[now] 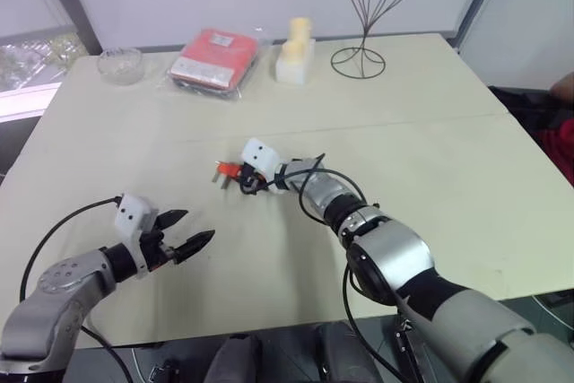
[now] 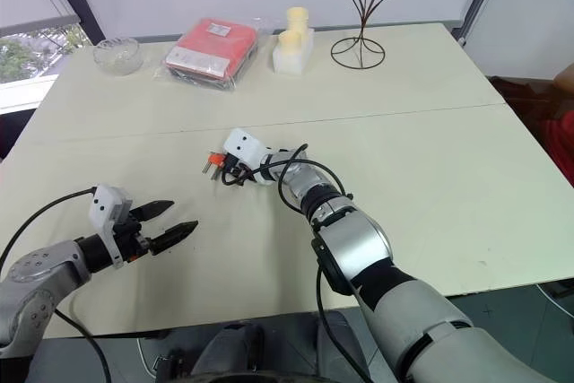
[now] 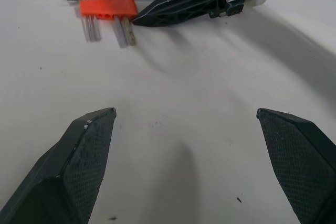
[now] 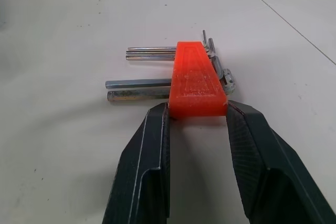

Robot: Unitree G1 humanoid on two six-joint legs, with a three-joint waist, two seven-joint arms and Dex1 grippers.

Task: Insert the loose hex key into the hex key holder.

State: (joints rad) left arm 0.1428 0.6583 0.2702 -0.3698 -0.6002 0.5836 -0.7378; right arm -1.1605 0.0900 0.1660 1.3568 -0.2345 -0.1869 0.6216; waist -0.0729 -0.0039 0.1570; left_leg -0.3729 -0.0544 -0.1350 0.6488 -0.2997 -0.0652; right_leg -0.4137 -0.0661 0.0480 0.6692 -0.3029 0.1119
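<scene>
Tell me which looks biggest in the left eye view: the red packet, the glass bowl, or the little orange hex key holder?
1. Red packet, biggest.
2. Glass bowl.
3. Hex key holder, smallest, even though it lies nearer the camera than the other two.

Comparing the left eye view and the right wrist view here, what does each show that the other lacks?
The left eye view takes in the open left gripper, a glass bowl, a red packet, a yellow-and-white block and a wire stand at the far side of the table. The right wrist view gives close detail: grey keys running through the hex key holder, its wide end clamped by the right gripper. Both show holder, right gripper and table.
</scene>
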